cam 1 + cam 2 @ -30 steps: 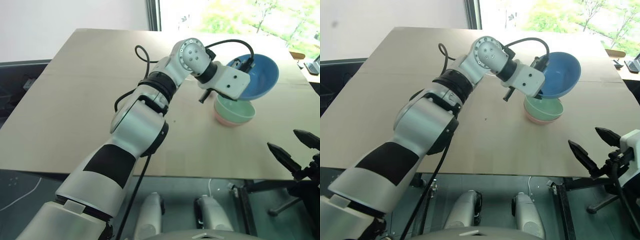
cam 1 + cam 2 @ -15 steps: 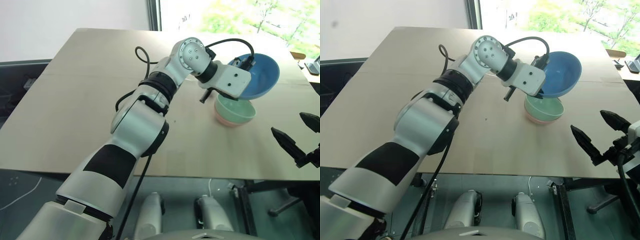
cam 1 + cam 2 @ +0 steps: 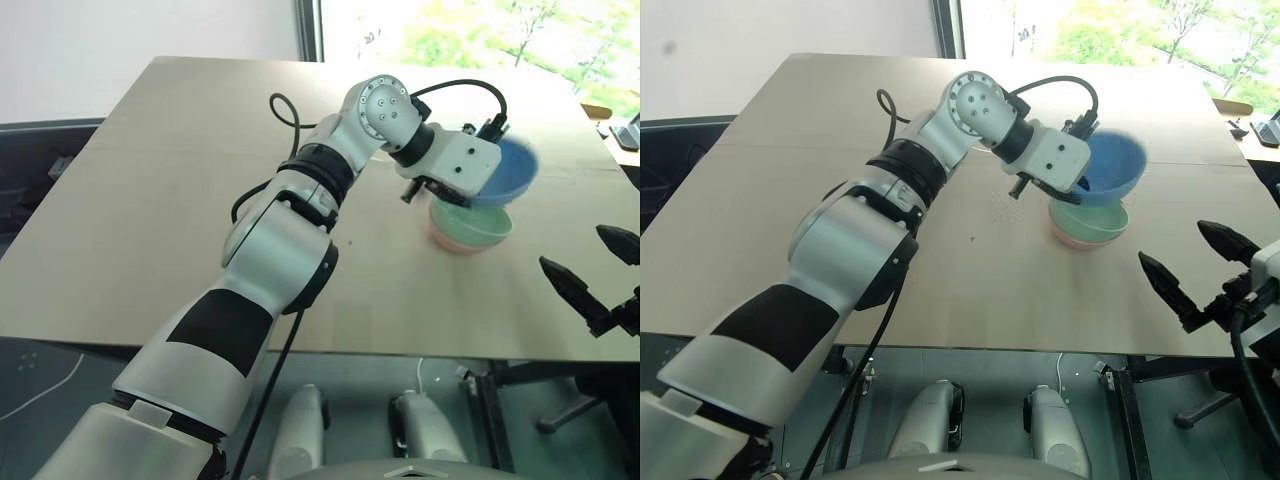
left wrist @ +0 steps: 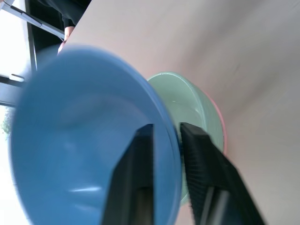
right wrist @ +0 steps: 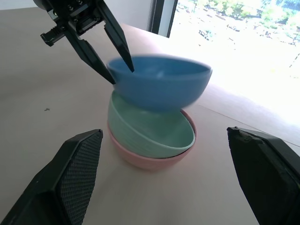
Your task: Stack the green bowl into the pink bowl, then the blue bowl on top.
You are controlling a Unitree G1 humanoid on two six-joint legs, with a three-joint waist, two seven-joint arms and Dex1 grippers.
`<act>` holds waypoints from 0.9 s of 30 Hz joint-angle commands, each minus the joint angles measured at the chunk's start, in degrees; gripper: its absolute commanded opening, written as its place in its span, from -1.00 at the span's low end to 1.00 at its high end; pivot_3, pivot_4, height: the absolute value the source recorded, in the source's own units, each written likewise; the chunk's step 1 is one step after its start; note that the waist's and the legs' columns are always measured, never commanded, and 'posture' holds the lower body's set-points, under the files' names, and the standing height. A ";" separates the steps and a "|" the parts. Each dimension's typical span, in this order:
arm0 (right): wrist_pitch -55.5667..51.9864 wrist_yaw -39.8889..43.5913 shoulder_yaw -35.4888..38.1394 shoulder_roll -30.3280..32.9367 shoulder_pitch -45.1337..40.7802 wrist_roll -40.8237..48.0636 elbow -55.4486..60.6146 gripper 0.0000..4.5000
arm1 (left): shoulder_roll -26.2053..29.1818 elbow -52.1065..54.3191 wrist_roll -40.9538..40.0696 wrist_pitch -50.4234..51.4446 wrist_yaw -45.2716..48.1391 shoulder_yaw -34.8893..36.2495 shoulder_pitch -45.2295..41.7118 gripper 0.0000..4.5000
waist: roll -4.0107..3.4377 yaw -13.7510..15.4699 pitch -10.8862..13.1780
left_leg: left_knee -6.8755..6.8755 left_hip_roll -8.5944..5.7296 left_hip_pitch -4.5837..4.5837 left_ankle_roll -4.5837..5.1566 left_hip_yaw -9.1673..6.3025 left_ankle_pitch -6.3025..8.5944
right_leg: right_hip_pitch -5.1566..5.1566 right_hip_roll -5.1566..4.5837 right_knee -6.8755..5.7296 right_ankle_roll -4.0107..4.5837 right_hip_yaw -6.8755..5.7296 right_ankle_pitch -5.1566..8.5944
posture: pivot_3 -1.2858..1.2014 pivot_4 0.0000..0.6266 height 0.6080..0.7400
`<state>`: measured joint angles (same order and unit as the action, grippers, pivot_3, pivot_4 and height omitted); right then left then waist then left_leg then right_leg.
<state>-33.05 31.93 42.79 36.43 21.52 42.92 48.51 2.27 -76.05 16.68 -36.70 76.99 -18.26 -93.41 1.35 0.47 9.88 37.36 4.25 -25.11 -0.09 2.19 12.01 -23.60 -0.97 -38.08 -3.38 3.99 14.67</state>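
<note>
The pink bowl stands on the table with the green bowl nested inside it. Just above them the blue bowl is nearly level and blurred with motion, its underside at the green bowl's rim. My left gripper is open and straddles the blue bowl's near rim, one finger inside the bowl and the other outside. My right gripper hangs open and empty off the table's front right edge, pointing toward the stack.
The tan table stretches wide to the left of the stack. A bright window runs along its far edge. A black cable loops over my left arm. A dark metal frame sits below the table's front right.
The blue bowl has tipped from steeply tilted to nearly level and dropped toward the green bowl. My left fingers have parted from its rim. My right gripper rose slightly.
</note>
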 commanded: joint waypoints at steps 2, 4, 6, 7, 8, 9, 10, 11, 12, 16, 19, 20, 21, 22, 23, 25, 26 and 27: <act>1.63 -0.29 -0.11 0.17 0.50 -0.56 0.63 1.00 | -0.31 0.82 -2.17 0.12 -1.35 2.83 -0.75 0.30 | 0.00 0.01 0.00 | 0.00 0.00 0.00 0.00 0.00 0.00 | 0.00 0.00 0.00 0.00 0.00 0.00 | 0.03 -0.52 1.00; 1.61 -0.35 -0.66 0.32 0.30 -0.68 0.43 1.00 | 0.15 1.01 -3.06 0.43 -1.30 3.86 -0.78 0.64 | 0.00 0.01 0.00 | 0.00 0.00 0.00 0.00 0.00 0.00 | 0.00 0.00 0.00 0.00 0.00 0.00 | 0.03 -0.52 1.00; 1.58 -0.37 -1.33 0.61 -0.06 -0.84 0.16 1.00 | 0.94 1.28 -4.13 0.83 -0.71 5.19 -0.67 0.92 | -0.01 0.00 0.00 | 0.00 0.00 0.01 0.00 0.00 0.00 | 0.00 0.00 0.00 0.00 0.00 0.00 | 0.03 -0.52 1.00; 1.57 -0.34 -2.05 0.98 -0.43 -1.41 -0.19 1.00 | 1.97 1.81 -5.73 1.08 0.65 6.61 -0.29 0.92 | -0.01 0.00 -0.01 | 0.00 0.00 0.01 0.00 0.00 0.00 | 0.00 0.00 -0.01 0.00 0.00 0.00 | 0.03 -0.52 1.00; 1.28 -0.18 -2.89 1.47 -0.85 -1.67 -0.64 1.00 | 3.00 2.63 -7.84 1.39 1.63 8.40 0.36 0.92 | -0.01 -0.15 0.00 | 0.00 0.00 0.01 0.00 0.00 0.00 | 0.01 0.00 -0.01 0.00 0.00 0.00 | 0.03 -0.52 1.00; 0.92 -0.02 -3.53 1.78 -1.07 -1.76 -1.12 1.00 | 3.77 3.53 -9.75 1.91 2.37 10.06 1.12 0.92 | -0.02 -0.51 -0.01 | 0.01 0.00 0.02 0.00 0.02 0.00 | 0.01 0.00 -0.02 0.00 0.01 0.00 | 0.03 -0.52 1.00; 0.96 0.08 -4.29 2.20 -1.38 -2.62 -1.71 1.00 | 4.62 4.91 -11.86 3.17 3.68 11.67 2.32 0.92 | -0.03 -0.72 -0.01 | 0.01 0.00 0.06 0.00 0.01 0.00 | 0.02 0.00 -0.04 0.00 0.01 0.00 | 0.03 -0.52 1.00; 1.04 0.08 -4.90 2.52 -1.68 -3.19 -2.26 1.00 | 5.36 6.44 -13.63 4.53 4.99 12.87 3.66 0.92 | -0.03 -0.94 -0.02 | 0.00 0.01 0.07 0.00 0.01 0.00 | 0.03 0.00 -0.06 0.00 0.01 0.00 | 0.03 -0.52 1.00; 1.37 0.54 -5.52 3.01 -2.31 -3.49 -2.96 1.00 | 6.54 8.68 -15.59 7.37 6.26 14.12 5.89 0.92 | -0.04 -1.07 -0.03 | 0.00 0.01 0.09 0.00 0.01 0.00 | 0.03 0.00 -0.08 0.00 0.01 0.00 | 0.03 -0.52 1.00; 1.48 3.02 -6.07 5.16 -4.36 -2.80 -5.81 1.00 | 10.18 22.71 -21.57 21.77 6.34 16.75 16.62 0.97 | -0.12 -1.53 -0.07 | 0.02 0.01 0.25 0.00 0.07 -0.01 | 0.13 -0.01 -0.22 0.00 0.06 0.00 | 0.03 -0.52 1.00; 1.54 4.40 -5.65 7.76 -7.23 -3.69 -10.40 1.00 | 14.16 44.86 -24.82 38.34 0.98 17.94 31.04 0.97 | -0.15 -1.67 -0.08 | 0.05 0.03 0.31 -0.01 0.03 -0.01 | 0.14 0.01 -0.37 0.00 0.04 0.01 | 0.03 -0.52 1.00; 1.36 5.51 -5.35 8.49 -7.66 -3.15 -11.47 1.00 | 15.42 51.93 -25.62 43.21 -1.25 18.19 35.44 0.97 | -0.16 -1.93 -0.09 | 0.07 0.04 0.37 -0.01 0.12 -0.01 | 0.14 -0.01 -0.45 -0.01 0.11 0.01 | 0.03 -0.52 1.00; 1.56 6.53 -5.21 9.10 -7.99 -3.13 -12.53 1.00 | 16.69 57.89 -25.95 47.25 -4.04 18.79 39.38 0.97 | -0.15 -1.94 -0.08 | 0.07 0.05 0.38 -0.02 0.15 -0.02 | 0.14 -0.02 -0.49 -0.01 0.13 0.02 | 0.03 -0.52 1.00; 2.03 7.43 -5.05 9.55 -8.17 -3.40 -13.66 1.00 | 17.90 62.96 -26.41 51.14 -6.39 19.34 42.70 0.97 | -0.14 -1.83 -0.08 | 0.09 0.06 0.37 -0.02 0.11 -0.02 | 0.14 -0.02 -0.53 -0.02 0.10 0.02 | 0.03 -0.52 1.00; 2.26 8.37 -4.76 9.94 -8.15 -3.52 -14.70 1.00 | 19.69 67.41 -27.19 54.79 -7.59 19.98 45.88 0.97 | -0.14 -1.68 -0.08 | 0.11 0.06 0.37 -0.02 0.08 -0.02 | 0.14 -0.01 -0.54 -0.02 0.08 0.02 | 0.03 -0.52 1.00; 2.85 10.09 -3.39 10.31 -7.90 -3.68 -16.54 1.00 | 22.90 74.37 -29.65 60.12 -9.50 21.82 50.82 0.97 | -0.14 -1.31 -0.08 | 0.15 0.06 0.39 -0.02 0.07 -0.02 | 0.14 -0.01 -0.62 -0.01 0.07 0.02 | 0.03 -0.52 1.00; 2.18 11.08 -1.91 10.47 -7.62 -2.36 -17.08 1.00 | 25.12 77.50 -30.70 61.51 -9.83 22.91 53.41 0.97 | -0.14 -1.15 -0.08 | 0.18 0.06 0.39 -0.02 0.07 -0.02 | 0.14 -0.01 -0.67 -0.01 0.06 0.02 | 0.03 -0.52 1.00; 1.60 11.98 -0.77 10.64 -7.28 -1.32 -17.30 1.00 | 26.90 79.87 -31.41 62.13 -10.18 23.65 55.38 0.97 | -0.14 -1.05 -0.08 | 0.22 0.05 0.41 -0.02 0.07 -0.02 | 0.14 -0.02 -0.71 -0.01 0.06 0.03 | 0.03 -0.52 1.00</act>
<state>-31.84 42.10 37.71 46.04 13.94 39.60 31.08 27.00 -3.26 -11.89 23.18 68.12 2.77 -39.41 1.21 -0.58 9.80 37.63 4.31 -24.69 -0.11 2.26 11.99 -23.45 -0.99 -38.82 -3.39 4.05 14.69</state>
